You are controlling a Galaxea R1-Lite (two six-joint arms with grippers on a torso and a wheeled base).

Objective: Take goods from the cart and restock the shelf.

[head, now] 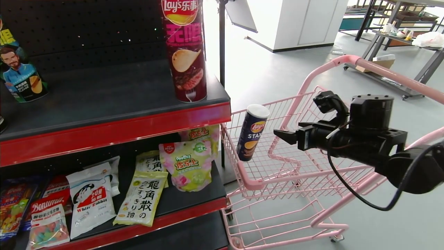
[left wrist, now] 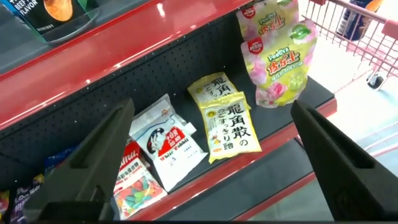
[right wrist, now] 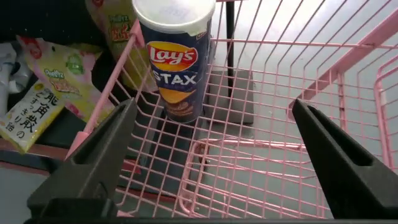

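A dark blue chips can (head: pixel 251 133) with a white lid stands leaning in the pink cart (head: pixel 248 183), against its wall nearest the shelf. My right gripper (head: pixel 297 116) hovers over the cart basket just right of the can, open and empty. Through the right wrist view the can (right wrist: pixel 176 62) lies ahead of the open gripper (right wrist: pixel 212 106), apart from both fingers. A tall maroon chips can (head: pixel 185 52) stands at the right end of the upper shelf (head: pixel 114 130). My left gripper (left wrist: pixel 212 106) is open and empty in front of the lower shelf (left wrist: pixel 249 165).
Snack bags fill the lower shelf: a white candy bag (head: pixel 91 201), a yellow bag (head: pixel 140 199) and a green-pink bag (head: pixel 189 166). Another chips can (head: pixel 20 73) stands at the upper shelf's left. Bare board lies between the two cans. Tables stand far right.
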